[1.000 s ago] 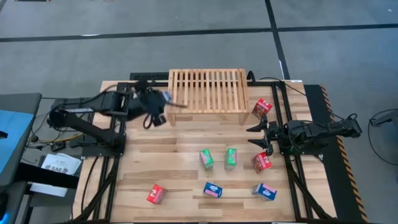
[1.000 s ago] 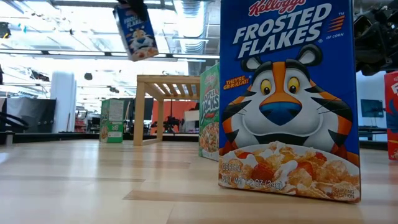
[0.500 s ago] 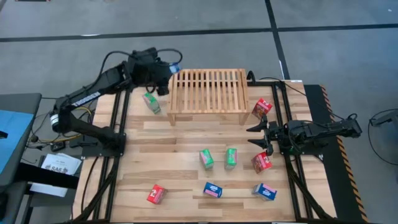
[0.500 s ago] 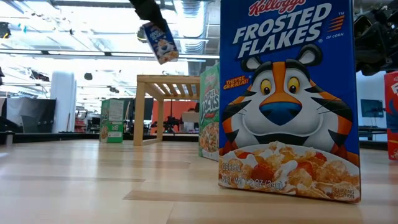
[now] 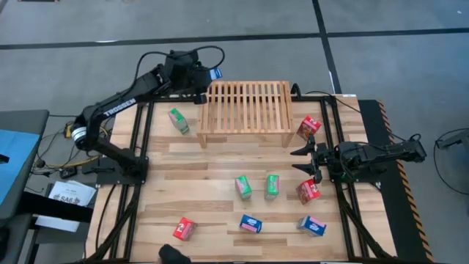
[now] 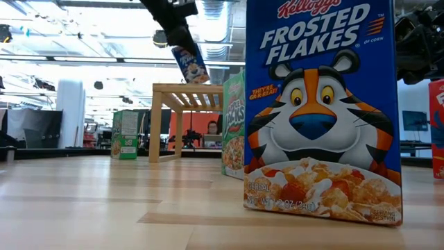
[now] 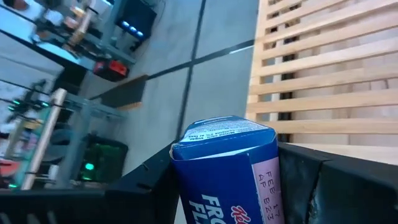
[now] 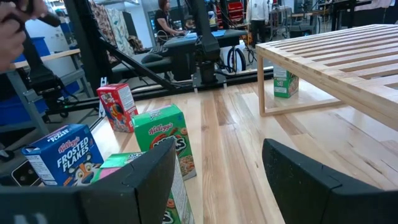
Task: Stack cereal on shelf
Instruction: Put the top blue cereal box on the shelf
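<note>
Above the back left corner of the slatted wooden shelf, the left tool is clenched on a blue cereal box, its arm stretched long from the counter's left edge and raised high. At the counter's right edge, the right tool waits low, pointing inward with fingers parted and nothing between them, beside a red box. Other boxes are scattered over the planks, one green box left of the shelf.
</note>
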Motion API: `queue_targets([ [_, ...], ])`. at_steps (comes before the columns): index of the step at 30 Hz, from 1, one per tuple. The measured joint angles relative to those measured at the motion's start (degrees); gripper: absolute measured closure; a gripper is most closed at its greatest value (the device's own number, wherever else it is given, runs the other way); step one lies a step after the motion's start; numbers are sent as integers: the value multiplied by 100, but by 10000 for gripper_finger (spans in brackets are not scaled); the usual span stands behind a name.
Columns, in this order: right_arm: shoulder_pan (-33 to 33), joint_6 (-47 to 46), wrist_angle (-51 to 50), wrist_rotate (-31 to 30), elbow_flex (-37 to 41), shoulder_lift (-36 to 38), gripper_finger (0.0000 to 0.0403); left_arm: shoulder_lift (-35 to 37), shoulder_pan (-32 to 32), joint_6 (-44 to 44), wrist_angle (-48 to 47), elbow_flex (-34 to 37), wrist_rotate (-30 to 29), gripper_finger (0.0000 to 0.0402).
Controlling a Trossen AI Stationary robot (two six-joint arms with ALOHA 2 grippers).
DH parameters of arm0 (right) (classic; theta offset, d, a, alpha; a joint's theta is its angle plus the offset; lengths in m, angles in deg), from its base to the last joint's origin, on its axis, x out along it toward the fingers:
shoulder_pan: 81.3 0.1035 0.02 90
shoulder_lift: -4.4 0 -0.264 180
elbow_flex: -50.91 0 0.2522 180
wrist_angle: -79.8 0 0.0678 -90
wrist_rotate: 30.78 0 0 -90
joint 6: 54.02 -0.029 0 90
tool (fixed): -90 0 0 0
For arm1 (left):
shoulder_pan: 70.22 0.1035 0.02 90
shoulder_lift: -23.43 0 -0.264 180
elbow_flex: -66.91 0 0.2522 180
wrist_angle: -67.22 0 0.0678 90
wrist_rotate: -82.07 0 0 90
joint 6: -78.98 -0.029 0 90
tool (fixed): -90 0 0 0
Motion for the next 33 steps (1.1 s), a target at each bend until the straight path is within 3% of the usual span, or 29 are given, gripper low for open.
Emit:
queue_targets([
  [13, 0, 0, 0, 0, -2, -1, 137, -35, 44, 610, -611, 0, 391, 221],
  [33, 0, 0, 0, -1, -2, 0, 137, -29, 46, 133, -978, 0, 872, 221],
])
